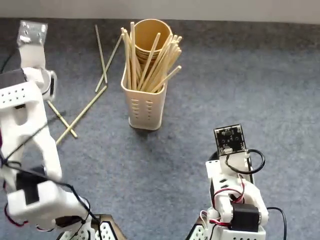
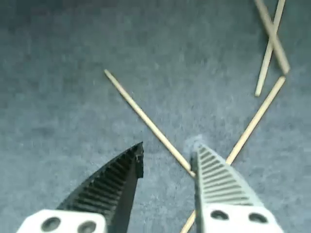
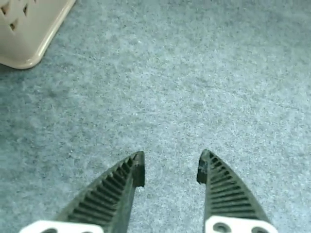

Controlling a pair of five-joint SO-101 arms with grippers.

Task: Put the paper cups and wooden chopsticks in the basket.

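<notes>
Left end effector (image 2: 170, 148) spread above chopstick (image 2: 141, 112), perhaps touching

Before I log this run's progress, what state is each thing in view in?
basket: upright, loaded.
paper cups: stacked inside the basket.
bundled chopsticks: standing on end in the basket.
loose chopsticks: four lying flat on the carpet, outside the basket.
left gripper: open, over one loose chopstick.
right gripper: open, over bare carpet.
</notes>
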